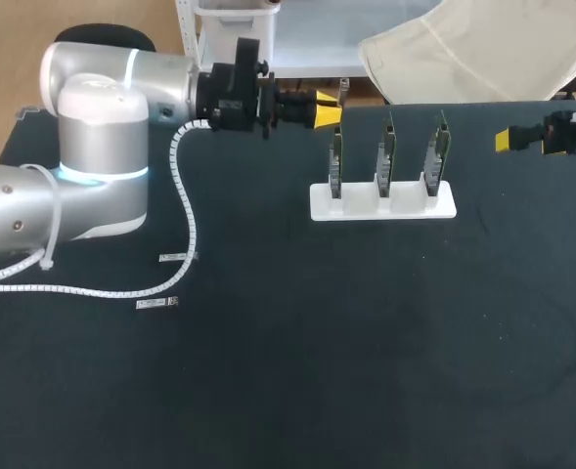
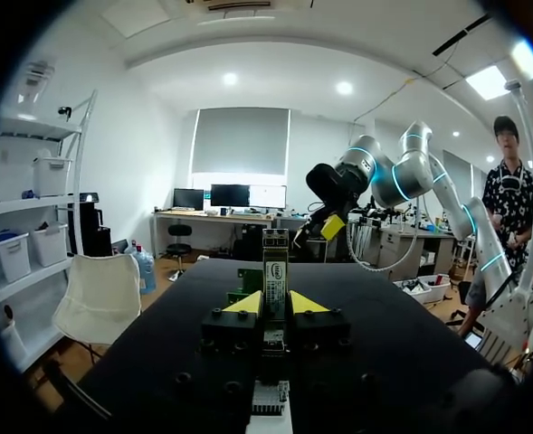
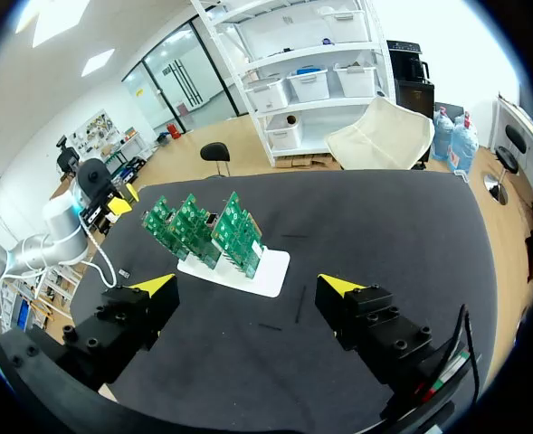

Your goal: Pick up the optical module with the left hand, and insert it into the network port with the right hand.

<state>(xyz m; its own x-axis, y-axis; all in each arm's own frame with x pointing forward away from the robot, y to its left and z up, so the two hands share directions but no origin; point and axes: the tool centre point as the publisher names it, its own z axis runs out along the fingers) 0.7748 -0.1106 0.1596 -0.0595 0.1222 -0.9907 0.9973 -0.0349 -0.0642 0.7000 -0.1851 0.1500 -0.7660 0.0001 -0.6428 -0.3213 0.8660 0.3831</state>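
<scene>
Left tool (image 1: 328,111) level, around optical module (image 2: 275,264)

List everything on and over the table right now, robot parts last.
optical module: one, silvery, between the left gripper's fingers, just ahead of the end circuit board
circuit boards: three, green, upright in a row in the holder
holder: one, white, on the table toward the far side
other optical modules: two, silvery with labels, flat on the table beside the left arm's cable
table: one, black
left gripper: yellow tips, shut on the optical module
right gripper: yellow tips, open, empty, facing the boards
</scene>
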